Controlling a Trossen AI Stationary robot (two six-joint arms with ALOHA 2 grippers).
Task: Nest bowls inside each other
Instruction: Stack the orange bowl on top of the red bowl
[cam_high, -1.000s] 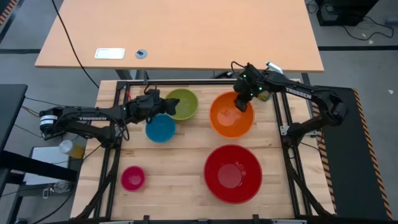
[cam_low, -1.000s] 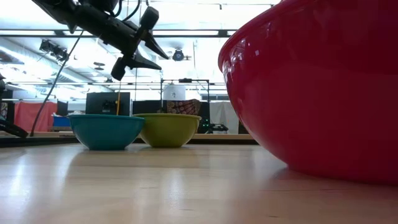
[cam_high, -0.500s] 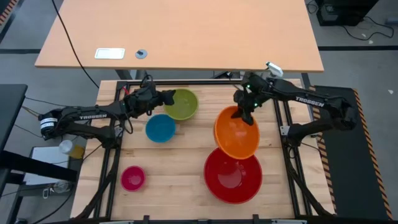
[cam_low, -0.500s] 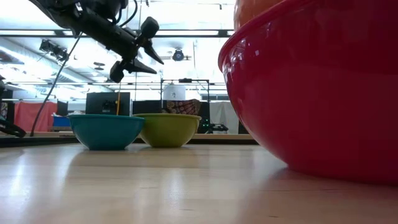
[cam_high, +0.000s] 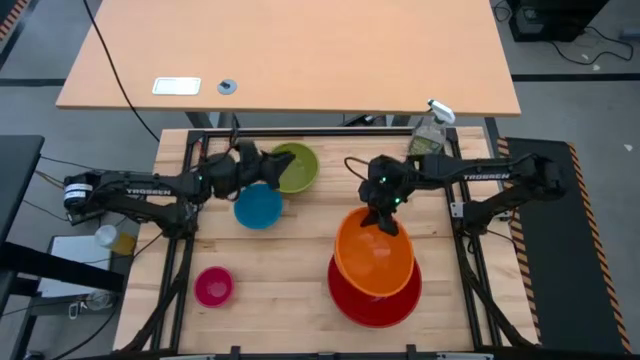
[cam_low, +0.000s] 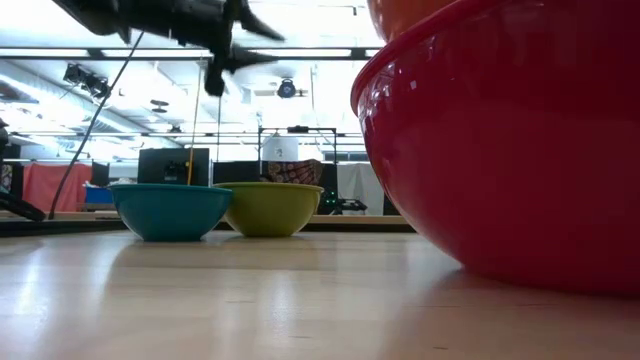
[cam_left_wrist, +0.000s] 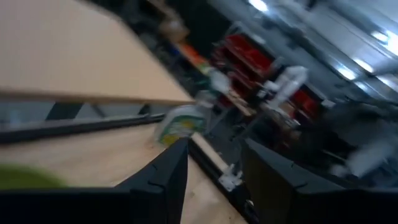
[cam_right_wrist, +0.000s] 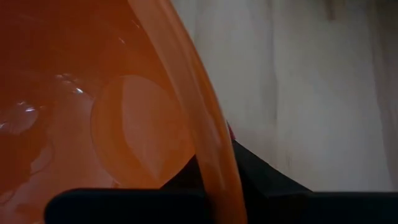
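My right gripper (cam_high: 388, 220) is shut on the orange bowl (cam_high: 375, 258), which hangs over the far part of the large red bowl (cam_high: 375, 295) at the table's near right. In the low view the orange bowl (cam_low: 410, 14) shows above the red bowl's rim (cam_low: 420, 50). My left gripper (cam_high: 268, 170) stands open and holds nothing. It hovers level between the blue bowl (cam_high: 258, 207) and the lime green bowl (cam_high: 296, 167), both resting on their bases. The small pink bowl (cam_high: 213, 286) sits at the near left. My right gripper pinches the orange bowl's rim (cam_right_wrist: 208, 149) on the bowl's far side, one finger inside the bowl and one finger (cam_right_wrist: 261, 171) outside. The fingers slant down from the far side. The bowl hangs in front of them, opening up, above the red bowl.
A clear spray bottle (cam_high: 430, 132) stands at the table's far right corner and also shows beyond my left gripper (cam_left_wrist: 214, 186) in the left wrist view. Bare wood lies between the pink bowl and the red bowl. A dark frame rail runs along the far edge.
My right gripper has carried the orange bowl from the far right of the table toward the near edge, and it now hangs over the red bowl. My left gripper has tipped its fingers up to level and risen a little above the blue and green bowls.
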